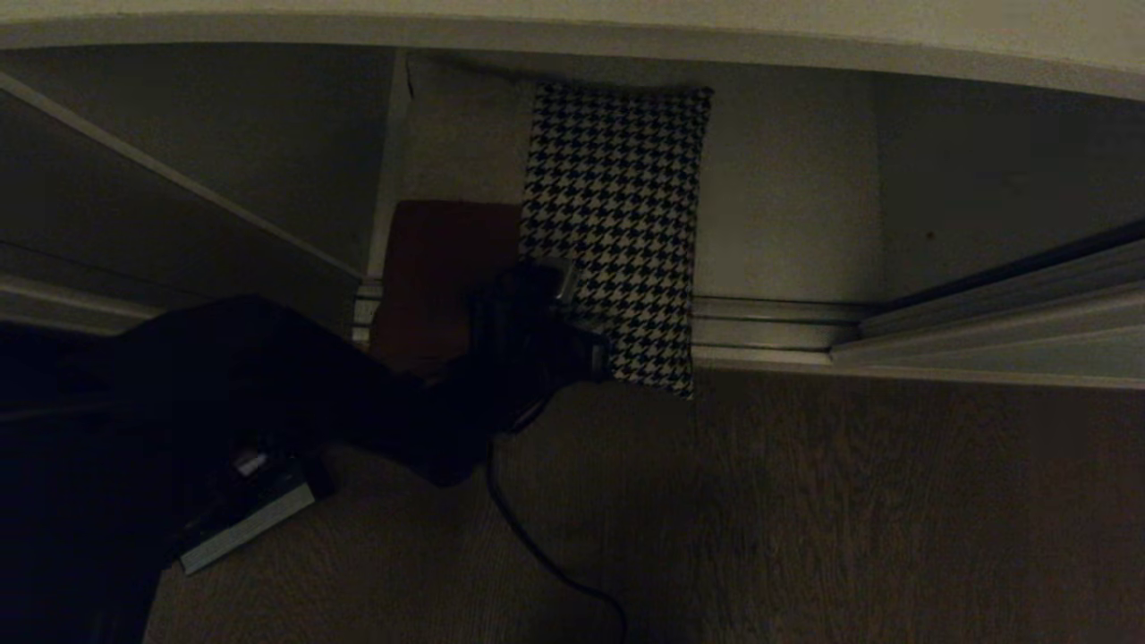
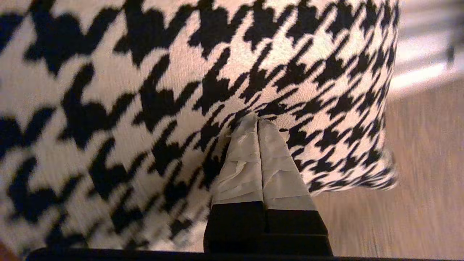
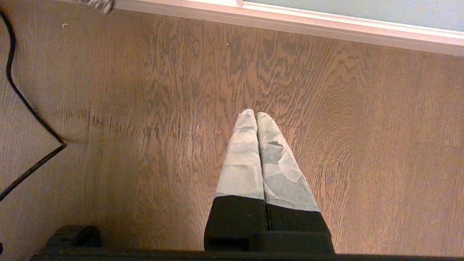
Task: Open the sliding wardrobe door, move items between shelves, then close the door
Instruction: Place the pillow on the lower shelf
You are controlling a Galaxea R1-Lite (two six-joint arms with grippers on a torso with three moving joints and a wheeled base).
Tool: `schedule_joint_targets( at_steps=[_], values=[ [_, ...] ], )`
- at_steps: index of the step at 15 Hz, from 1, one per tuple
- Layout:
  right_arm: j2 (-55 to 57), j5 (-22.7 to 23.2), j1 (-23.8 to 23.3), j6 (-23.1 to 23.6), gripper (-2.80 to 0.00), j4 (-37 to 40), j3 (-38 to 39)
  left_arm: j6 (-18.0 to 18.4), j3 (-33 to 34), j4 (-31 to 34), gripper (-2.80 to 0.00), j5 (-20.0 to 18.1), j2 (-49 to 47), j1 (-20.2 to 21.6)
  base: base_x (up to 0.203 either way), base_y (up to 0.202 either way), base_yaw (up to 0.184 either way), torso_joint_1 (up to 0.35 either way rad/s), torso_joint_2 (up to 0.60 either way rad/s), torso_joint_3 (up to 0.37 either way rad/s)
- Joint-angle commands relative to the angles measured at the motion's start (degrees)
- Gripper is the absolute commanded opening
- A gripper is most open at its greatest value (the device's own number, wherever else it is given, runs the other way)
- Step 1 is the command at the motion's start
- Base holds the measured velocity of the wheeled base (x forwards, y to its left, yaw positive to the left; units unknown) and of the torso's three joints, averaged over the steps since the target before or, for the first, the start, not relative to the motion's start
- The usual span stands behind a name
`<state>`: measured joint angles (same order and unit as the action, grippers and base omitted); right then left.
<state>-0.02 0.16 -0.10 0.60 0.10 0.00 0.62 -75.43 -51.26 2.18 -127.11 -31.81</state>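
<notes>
The houndstooth cushion (image 1: 617, 224) stands on end in the open wardrobe, its lower corner reaching over the silver rails (image 1: 769, 322) onto the wood floor. My left gripper (image 1: 568, 282) is at its left edge, shut on the cushion. In the left wrist view the taped fingertips (image 2: 258, 119) pinch a pucker of its fabric (image 2: 152, 83). A pale shelf (image 1: 572, 36) runs across the top, and a lower board (image 1: 778, 197) lies behind the cushion. The sliding wardrobe door (image 1: 1029, 344) sits at the right. My right gripper (image 3: 256, 113) hangs shut over bare floor.
A dark red object (image 1: 429, 277) lies on the lower board, left of the cushion. A small power brick (image 1: 250, 519) and a black cable (image 1: 537, 546) lie on the wood floor near my left arm. The cable (image 3: 21, 108) also shows in the right wrist view.
</notes>
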Motion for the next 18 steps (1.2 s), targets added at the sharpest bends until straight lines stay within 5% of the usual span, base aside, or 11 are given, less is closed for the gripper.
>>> schedule_joint_targets(
  at_steps=[1,5,8,13,18],
  values=[
    [0.02,0.02,0.01,0.02,-2.80,-0.01,0.18,0.31,-5.05,-0.53,-2.80,0.35,-3.82,-0.17,0.000,0.000,0.000,0.000,0.00,0.000],
    [0.02,0.02,0.01,0.02,-2.80,-0.01,0.18,1.81,-11.15,-5.07,-2.80,0.38,-5.55,-1.64,0.000,0.000,0.000,0.000,0.00,0.000],
    [0.02,0.02,0.01,0.02,-2.80,-0.01,0.18,2.10,-9.75,-9.75,-2.80,0.49,-3.39,-1.69,0.000,0.000,0.000,0.000,0.00,0.000],
    [0.02,0.02,0.01,0.02,-2.80,-0.01,0.18,1.73,6.58,-10.00,-2.80,1.18,8.56,-5.23,0.000,0.000,0.000,0.000,0.00,0.000],
    [0.02,0.02,0.01,0.02,-2.80,-0.01,0.18,1.72,18.24,-5.80,-2.80,8.84,19.55,-5.77,0.000,0.000,0.000,0.000,0.00,0.000]
  ],
)
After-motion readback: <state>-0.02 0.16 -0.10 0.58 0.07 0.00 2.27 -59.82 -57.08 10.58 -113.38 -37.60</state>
